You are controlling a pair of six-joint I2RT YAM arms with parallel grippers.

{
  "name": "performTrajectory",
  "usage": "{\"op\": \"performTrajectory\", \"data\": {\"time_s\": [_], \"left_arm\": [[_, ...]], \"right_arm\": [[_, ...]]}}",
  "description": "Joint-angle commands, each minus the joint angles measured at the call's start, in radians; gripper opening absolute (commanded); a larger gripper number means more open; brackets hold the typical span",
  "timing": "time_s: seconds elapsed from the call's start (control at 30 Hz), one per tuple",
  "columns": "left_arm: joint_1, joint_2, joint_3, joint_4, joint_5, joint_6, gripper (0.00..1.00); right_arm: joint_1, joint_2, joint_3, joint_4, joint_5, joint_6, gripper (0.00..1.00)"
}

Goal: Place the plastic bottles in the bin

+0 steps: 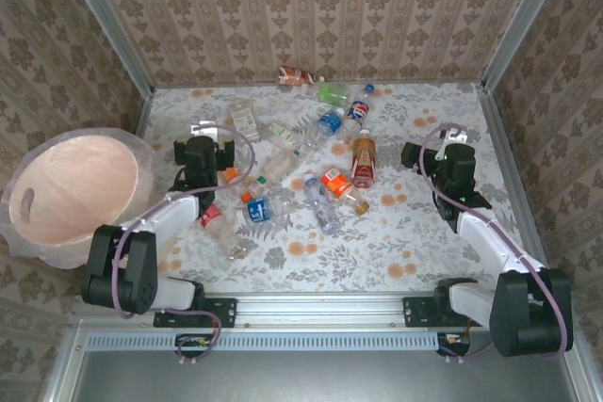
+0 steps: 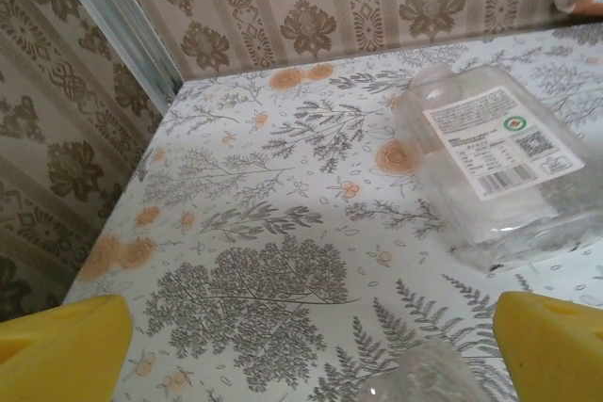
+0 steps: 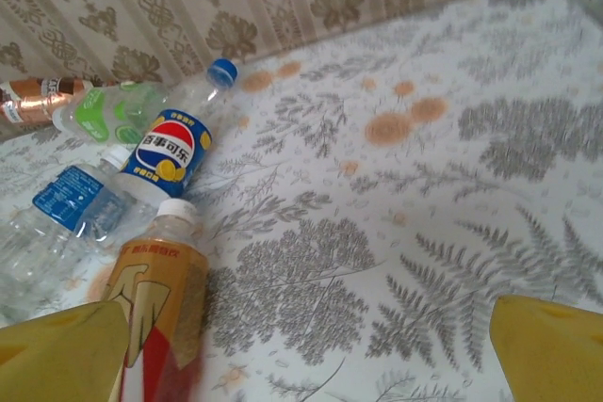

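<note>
The left gripper's [image 2: 301, 357] yellow fingers [image 2: 66, 345] stand wide apart with nothing held, and the rounded end of a clear bottle [image 2: 419, 376] pokes up between them, low in the left wrist view. Just beyond them a crushed clear bottle with a white label [image 2: 490, 152] lies flat on the floral table [image 2: 254, 233], toward its far left corner. The right gripper's [image 3: 301, 357] fingers [image 3: 551, 345] are likewise spread wide and empty, near the table's right edge. Close by its left finger lies a white-capped bottle with an orange label [image 3: 155, 294], and past that a blue-labelled bottle [image 3: 71, 200], a blue-capped cola bottle [image 3: 174, 143], a green-labelled bottle [image 3: 108, 110] and a brown one [image 3: 33, 96] against the far wall. From above, the plastic bottles [image 1: 320, 204] lie scattered across the middle and far part of the table, several of them beside the left gripper [image 1: 203, 152]. The bin [image 1: 89, 185] stands off the table's left edge, beside the left arm.
</note>
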Motion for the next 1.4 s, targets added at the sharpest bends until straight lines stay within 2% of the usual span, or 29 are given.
{"op": "performTrajectory", "data": {"time_s": [0.0, 0.13, 0.33, 0.47, 0.6, 0.73, 0.83, 0.93, 1.1, 1.27, 1.37], "left_arm": [[-0.014, -0.044, 0.102, -0.207, 0.049, -0.181, 1.0], [-0.021, -0.057, 0.188, -0.358, 0.129, -0.318, 1.0], [-0.02, -0.09, 0.214, -0.424, 0.245, -0.468, 1.0], [-0.013, -0.116, 0.197, -0.412, 0.283, -0.518, 1.0], [0.007, -0.111, 0.202, -0.406, 0.348, -0.537, 1.0], [0.016, -0.101, 0.209, -0.412, 0.378, -0.564, 1.0], [0.022, -0.106, 0.204, -0.419, 0.382, -0.576, 1.0], [0.029, -0.117, 0.19, -0.423, 0.379, -0.586, 1.0], [0.046, -0.133, 0.179, -0.429, 0.39, -0.6, 1.0], [0.049, -0.141, 0.183, -0.432, 0.411, -0.604, 1.0], [0.047, -0.132, 0.199, -0.435, 0.449, -0.608, 1.0]], "right_arm": [[-0.002, 0.06, 0.098, -0.257, -0.061, 0.19, 1.0], [0.019, 0.153, 0.175, -0.416, -0.14, 0.252, 1.0], [0.112, 0.226, 0.209, -0.523, -0.137, 0.257, 1.0], [0.189, 0.252, 0.208, -0.487, -0.188, 0.218, 1.0], [0.23, 0.298, 0.238, -0.399, -0.254, 0.251, 1.0], [0.316, 0.4, 0.346, -0.444, -0.084, 0.238, 1.0], [0.35, 0.489, 0.433, -0.519, 0.069, 0.254, 1.0], [0.365, 0.566, 0.494, -0.564, 0.165, 0.258, 1.0], [0.369, 0.649, 0.545, -0.579, 0.17, 0.261, 0.99], [0.369, 0.669, 0.526, -0.531, 0.165, 0.248, 0.92], [0.369, 0.66, 0.512, -0.503, 0.158, 0.218, 0.84]]}}
